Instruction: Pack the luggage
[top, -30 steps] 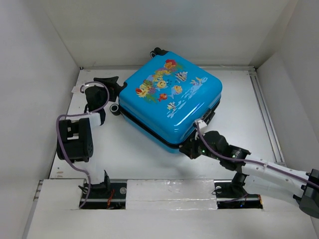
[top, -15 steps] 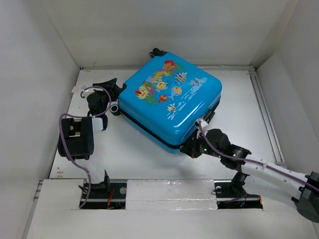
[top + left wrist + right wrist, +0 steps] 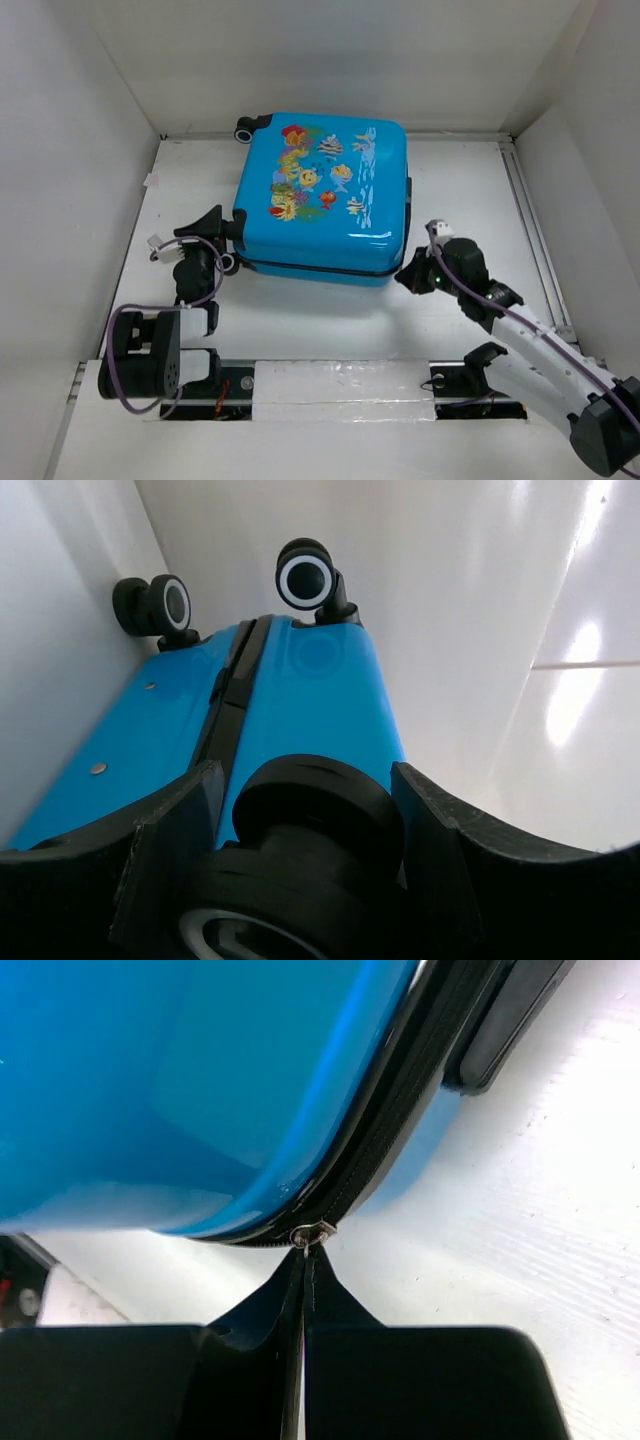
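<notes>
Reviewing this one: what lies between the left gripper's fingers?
A black caster wheel of the luggage fills the gap between the fingers of the left gripper. The left wrist view shows it.

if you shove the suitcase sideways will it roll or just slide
Probably slides rather than rolls: the suitcase lies flat, its wheels pointing sideways. The glossy hard shell looks stiff, so it should move as one piece. With the left gripper clamped on one wheel and the right gripper pinching the zipper pull, it may pivot.
</notes>
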Action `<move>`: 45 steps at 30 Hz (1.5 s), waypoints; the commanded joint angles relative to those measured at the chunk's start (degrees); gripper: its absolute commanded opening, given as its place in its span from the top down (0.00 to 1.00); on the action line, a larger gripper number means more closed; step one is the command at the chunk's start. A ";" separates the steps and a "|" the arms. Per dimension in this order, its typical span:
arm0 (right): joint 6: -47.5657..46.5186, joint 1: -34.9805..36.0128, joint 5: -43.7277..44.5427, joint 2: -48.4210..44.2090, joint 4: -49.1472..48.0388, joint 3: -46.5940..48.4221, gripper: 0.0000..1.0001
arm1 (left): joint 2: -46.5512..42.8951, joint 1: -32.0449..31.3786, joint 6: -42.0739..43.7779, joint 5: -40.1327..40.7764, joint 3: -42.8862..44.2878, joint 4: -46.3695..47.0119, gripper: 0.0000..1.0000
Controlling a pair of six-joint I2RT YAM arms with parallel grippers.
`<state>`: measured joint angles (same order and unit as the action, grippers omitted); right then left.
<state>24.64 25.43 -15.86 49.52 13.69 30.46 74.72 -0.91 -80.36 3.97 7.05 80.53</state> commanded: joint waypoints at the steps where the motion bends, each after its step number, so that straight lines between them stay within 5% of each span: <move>1: 2.16 9.97 -8.22 -6.09 -10.29 -4.87 1.00 | -4.91 -3.49 11.09 -10.12 -3.45 -5.01 1.00; 5: 4.96 22.01 -9.64 -8.20 -7.00 -5.06 1.00 | -13.71 -3.49 13.12 -9.42 -0.73 -12.59 1.00; 7: 4.98 25.09 -1.96 -5.67 -7.01 -0.96 1.00 | -17.05 -3.49 13.12 -10.73 -0.72 -13.20 1.00; 12: 2.61 17.74 2.15 5.30 -12.71 9.08 1.00 | -22.51 -9.62 16.89 -8.46 0.33 -19.79 1.00; 15: 1.03 14.22 8.62 8.57 -12.73 15.32 1.00 | -23.21 -19.54 19.98 -2.40 2.09 -22.69 1.00; 20: -0.30 11.04 13.14 9.72 -11.48 18.07 1.00 | -17.86 -31.87 20.50 1.14 3.94 -19.55 1.00; 27: 6.46 25.27 10.33 19.37 -33.27 2.59 1.00 | -8.56 -45.47 20.50 0.53 9.29 -14.62 1.00; 32: 5.94 35.20 11.99 24.84 -36.71 4.70 1.00 | -4.32 -48.31 15.16 -6.33 11.85 -9.97 1.00; 38: 2.87 34.08 9.28 29.05 -44.03 4.86 1.00 | -3.70 -51.56 17.94 -13.00 20.80 -19.51 1.00; 40: 2.34 34.07 10.66 28.27 -42.18 6.02 1.00 | -4.31 -51.56 23.19 -13.55 23.35 -25.49 0.52; 43: 4.79 34.07 14.18 22.32 -39.89 2.51 1.00 | -9.84 -50.08 28.49 -8.12 23.20 -36.84 0.00; 45: 5.33 34.07 15.50 19.14 -37.26 0.14 1.00 | -16.42 -48.94 31.14 1.77 21.70 -40.52 0.00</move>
<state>26.70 55.66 12.08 72.44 -21.91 31.75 66.41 -45.95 -56.07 17.30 26.41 47.90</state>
